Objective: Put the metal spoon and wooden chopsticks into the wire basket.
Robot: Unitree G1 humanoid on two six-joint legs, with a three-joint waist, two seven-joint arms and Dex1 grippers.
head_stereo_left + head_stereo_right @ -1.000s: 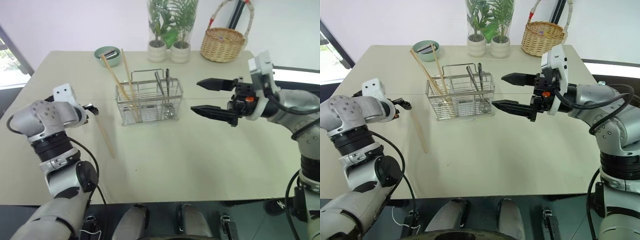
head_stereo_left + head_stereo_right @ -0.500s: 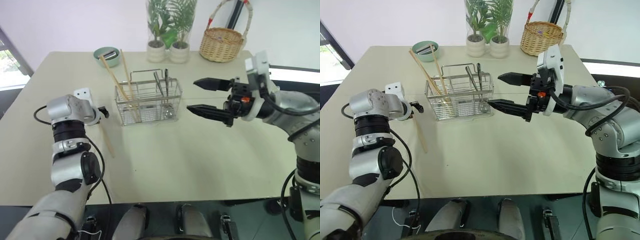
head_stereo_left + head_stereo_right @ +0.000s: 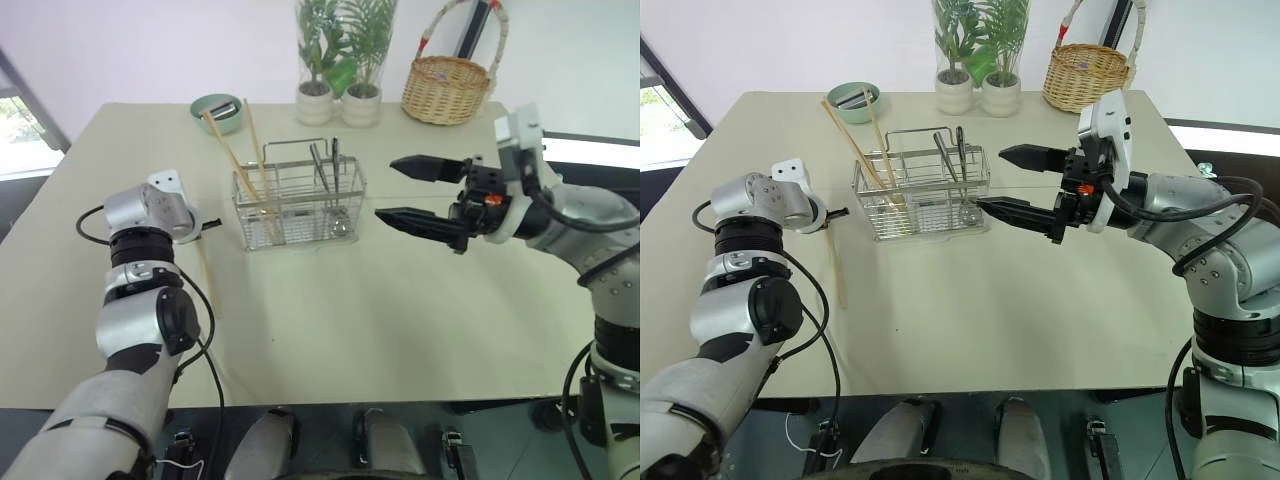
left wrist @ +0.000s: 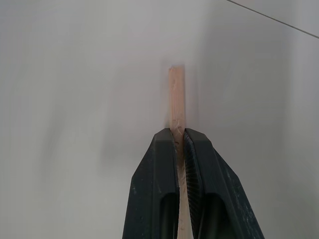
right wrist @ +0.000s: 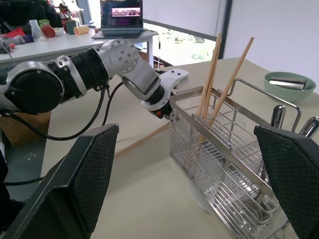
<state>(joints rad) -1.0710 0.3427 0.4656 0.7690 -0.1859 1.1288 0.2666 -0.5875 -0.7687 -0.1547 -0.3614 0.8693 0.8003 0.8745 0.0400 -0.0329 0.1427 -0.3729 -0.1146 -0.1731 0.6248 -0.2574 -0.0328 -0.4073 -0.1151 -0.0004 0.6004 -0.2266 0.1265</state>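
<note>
Chopstick lies flat on the tabletop beside the wire basket, its end pinched in the left tool for lifting. Right tool hovers wide apart, empty, beside the basket.

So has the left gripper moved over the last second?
Yes. The left gripper has come in toward the wire basket and is now shut on the wooden chopstick lying on the table beside it.

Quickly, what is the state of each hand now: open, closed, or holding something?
Left hand: closed on a wooden chopstick lying on the table.
Right hand: open, holding nothing.
</note>
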